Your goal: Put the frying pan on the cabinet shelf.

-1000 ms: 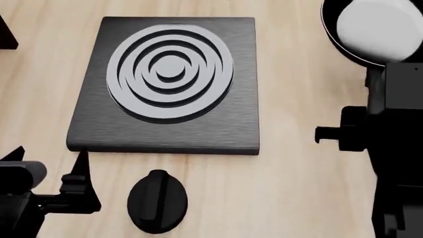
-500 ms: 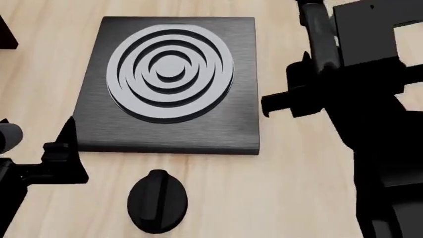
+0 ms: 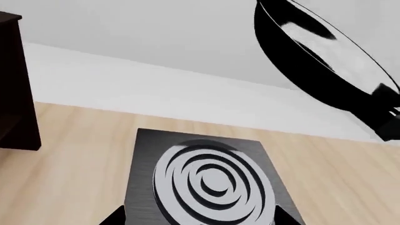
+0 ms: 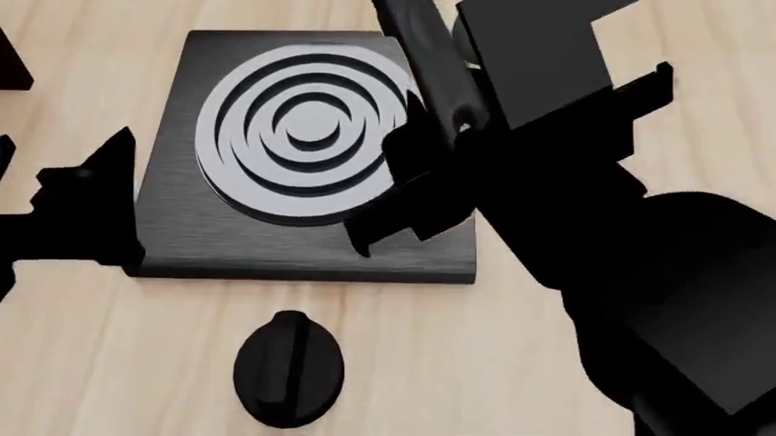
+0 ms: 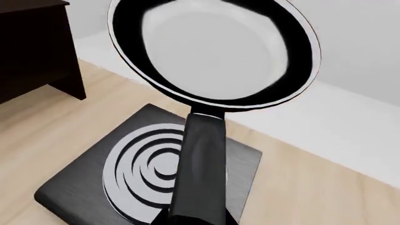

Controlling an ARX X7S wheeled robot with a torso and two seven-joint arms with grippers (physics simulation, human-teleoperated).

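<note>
Hovering frying pan [image 5: 216,51] — right end effector [image 4: 419,159] gripped

No legible text, labels, brands or numbers in any view. Only marking: grey concentric rings on the square black hob plate [image 4: 309,150], a pattern, not a sign. Round black knob [image 4: 289,368] near the desk's near edge: plain, unmarked. Frying pan [image 5: 216,51]: glossy, no stamp or logo visible. Cabinet shelf [image 5: 34,51] boards: bare dark wood, nothing written.
</note>
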